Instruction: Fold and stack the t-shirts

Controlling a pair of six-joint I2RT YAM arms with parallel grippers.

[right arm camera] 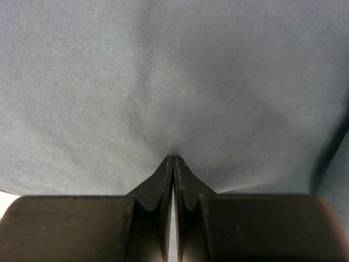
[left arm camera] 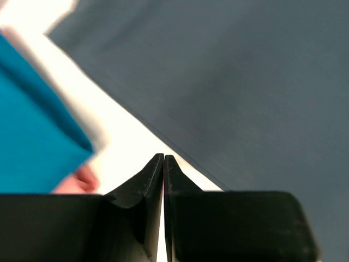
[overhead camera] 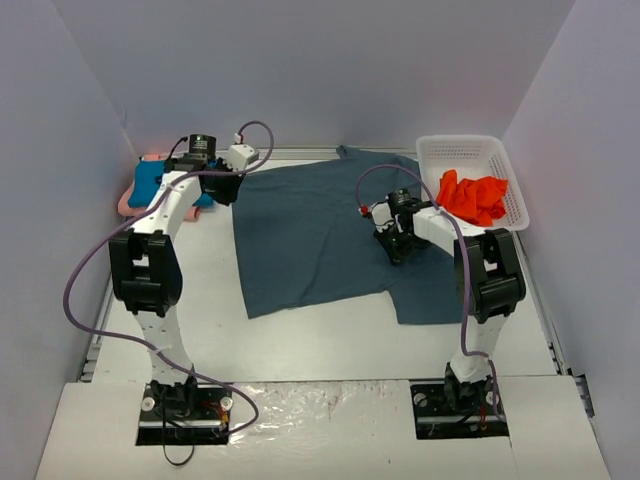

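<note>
Top external: the table (overhead camera: pixel 320 340) carries the dark slate t-shirt (overhead camera: pixel 300 230) spread flat at centre. The white basket (overhead camera: pixel 470 150) at far right holds the orange-red t-shirt (overhead camera: pixel 472 197); the teal t-shirt (overhead camera: pixel 148 182) lies over the pink t-shirt (overhead camera: pixel 128 203) at far left. The right hand (right arm camera: pixel 173 159) pinches slate cloth; the left hand (left arm camera: pixel 164 158) is closed and empty, beside that shirt's edge.

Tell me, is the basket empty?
No, an orange shirt lies crumpled inside the basket.
</note>
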